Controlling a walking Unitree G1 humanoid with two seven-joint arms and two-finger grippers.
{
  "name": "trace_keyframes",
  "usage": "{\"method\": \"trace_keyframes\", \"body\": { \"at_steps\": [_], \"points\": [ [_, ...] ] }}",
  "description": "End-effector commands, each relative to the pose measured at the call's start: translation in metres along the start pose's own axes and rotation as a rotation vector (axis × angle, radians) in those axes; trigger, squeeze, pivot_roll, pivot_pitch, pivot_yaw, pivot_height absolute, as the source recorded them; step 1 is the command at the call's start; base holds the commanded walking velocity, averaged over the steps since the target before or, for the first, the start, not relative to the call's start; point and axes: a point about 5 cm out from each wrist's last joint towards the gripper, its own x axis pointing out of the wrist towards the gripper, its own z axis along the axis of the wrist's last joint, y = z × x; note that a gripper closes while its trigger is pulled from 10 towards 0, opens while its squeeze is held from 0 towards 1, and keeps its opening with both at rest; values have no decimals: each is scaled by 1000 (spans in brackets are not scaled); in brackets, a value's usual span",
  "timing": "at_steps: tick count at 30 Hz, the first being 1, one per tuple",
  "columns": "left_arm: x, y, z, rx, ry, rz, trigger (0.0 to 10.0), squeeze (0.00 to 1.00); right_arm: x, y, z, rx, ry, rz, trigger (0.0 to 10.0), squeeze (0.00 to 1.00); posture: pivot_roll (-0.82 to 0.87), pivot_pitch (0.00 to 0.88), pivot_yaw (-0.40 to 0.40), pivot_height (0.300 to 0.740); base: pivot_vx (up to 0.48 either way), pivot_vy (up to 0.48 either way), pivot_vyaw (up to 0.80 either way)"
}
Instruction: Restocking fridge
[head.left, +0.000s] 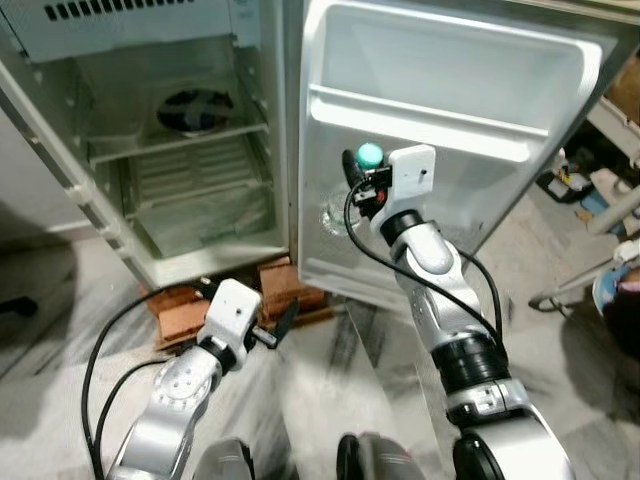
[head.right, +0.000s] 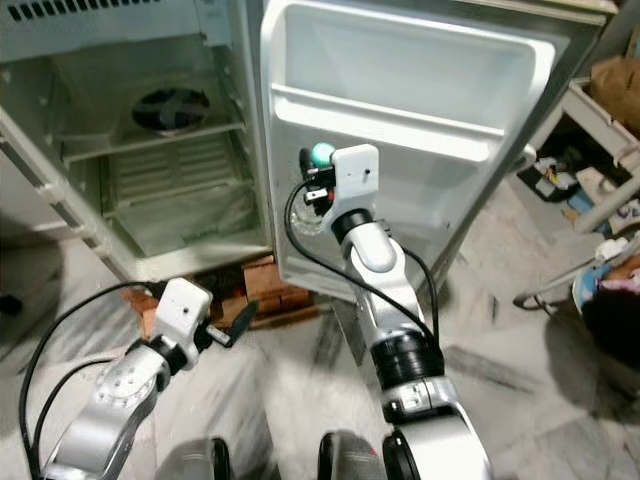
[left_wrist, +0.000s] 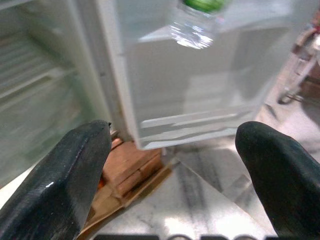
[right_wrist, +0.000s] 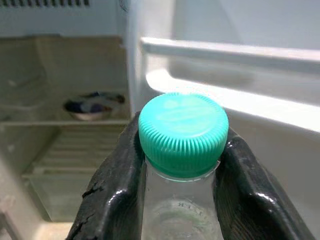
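While the bottle (head.left: 356, 190) is carried toward the open fridge door (head.left: 450, 90), it is seen from the left eye view held by its neck in the right gripper (head.left: 362, 180), in front of the door's inner face and below the door's upper shelf rail (head.left: 420, 115). The left gripper (head.left: 275, 325) hangs low, near the bricks (head.left: 285, 285) under the door. In the right eye view the same layout is given, with a bowl (head.right: 170, 105) on a shelf inside the cabinet beside the door. In the left wrist view the left fingers (left_wrist: 60, 180) are spread apart with nothing between them, and the bottle hangs against the door above. In the right wrist view the right fingers (right_wrist: 112, 185) are clamped on the neck just under a ribbed teal cap (right_wrist: 182, 132); the body is clear plastic. The bottle should be kept upright, lowered onto a door shelf, and let go only once its base is supported.
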Motion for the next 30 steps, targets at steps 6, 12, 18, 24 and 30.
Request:
{"method": "trace_keyframes", "body": {
  "at_steps": [6,12,18,24,30],
  "points": [
    [-24,40,4,-20,-54,321,10000,0,-21,-14,-20,26,53,-40,10000,0,53,116,-42,740,0,0,0],
    [-28,44,5,-27,-59,362,10000,0,-36,-21,-32,9,97,-65,10000,0,50,107,-46,740,0,-172,0],
    [-26,46,5,-26,-60,368,10000,0,-38,-18,-37,-65,110,-53,10000,0,46,104,-38,740,0,-407,0],
    [-27,46,4,-25,-53,370,10000,0,-44,-6,-43,-27,120,73,10000,0,52,102,-37,740,0,-472,0],
    [-27,44,1,-23,-41,370,10000,0,-48,-9,-47,2,139,56,10000,0,56,99,-39,740,0,-472,0]
  ]
}}
